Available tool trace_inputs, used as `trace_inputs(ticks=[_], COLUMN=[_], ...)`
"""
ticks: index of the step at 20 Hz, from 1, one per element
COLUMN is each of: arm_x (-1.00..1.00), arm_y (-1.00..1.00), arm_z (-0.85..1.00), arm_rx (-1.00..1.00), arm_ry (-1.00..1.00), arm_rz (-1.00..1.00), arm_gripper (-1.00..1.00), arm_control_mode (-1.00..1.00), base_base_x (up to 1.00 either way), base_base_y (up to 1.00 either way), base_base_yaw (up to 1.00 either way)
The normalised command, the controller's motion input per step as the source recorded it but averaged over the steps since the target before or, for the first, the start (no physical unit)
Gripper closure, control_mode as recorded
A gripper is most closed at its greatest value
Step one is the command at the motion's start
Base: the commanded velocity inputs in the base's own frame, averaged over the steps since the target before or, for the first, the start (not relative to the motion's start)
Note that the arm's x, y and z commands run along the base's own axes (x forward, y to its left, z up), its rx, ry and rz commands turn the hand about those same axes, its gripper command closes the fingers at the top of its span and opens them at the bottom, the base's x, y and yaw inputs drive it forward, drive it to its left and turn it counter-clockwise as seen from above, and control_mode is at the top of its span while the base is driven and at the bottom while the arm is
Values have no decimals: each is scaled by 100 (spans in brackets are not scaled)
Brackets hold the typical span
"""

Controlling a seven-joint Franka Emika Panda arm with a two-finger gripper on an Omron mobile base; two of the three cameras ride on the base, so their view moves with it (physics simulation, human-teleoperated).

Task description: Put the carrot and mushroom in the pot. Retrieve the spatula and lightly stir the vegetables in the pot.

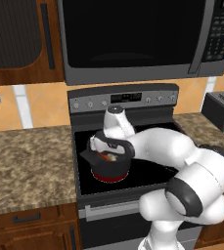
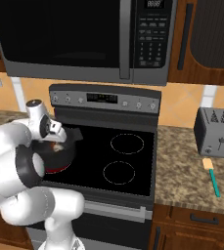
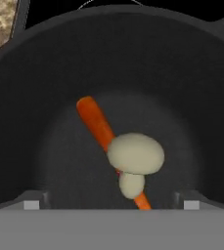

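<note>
Teal spatula [image 2: 212, 177] lies in front of the toaster [image 2: 215, 132], seemingly handle-first toward the base, well apart from the spread, empty gripper [image 3: 111, 205] (over the pot [image 3: 45, 73]).

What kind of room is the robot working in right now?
A home kitchen, rendered: a black glass-top stove under a dark over-range microwave, a grey two-slot toaster on a speckled granite counter, and wooden cabinets.

Microwave [image 2: 84, 34] above stove [image 2: 128, 161], toaster [image 2: 216, 133] on counter [image 1: 25, 161]
</note>
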Motion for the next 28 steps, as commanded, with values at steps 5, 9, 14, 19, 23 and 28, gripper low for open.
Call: trace_inputs(ticks=[5,9,14,19,23,28], arm_x=[-73,-81,-75,-81,-48,-37], arm_y=[-9,-19,-50,-48,-63,-51], arm_z=[56,64,68,49,37,32], arm_rx=[0,-1,-5,-5,0,1], arm_ry=[-13,-10,-4,1,0,1], arm_rz=[0,0,0,-1,0,0], arm_gripper=[-100,-100,-100,-100,-100,-100], arm_control_mode=[-100,-100,-100,-100,-100,-100], base_base_x=[0,0,0,0,0,0], base_base_y=[0,0,0,0,0,0], base_base_yaw=[0,0,0,0,0,0])
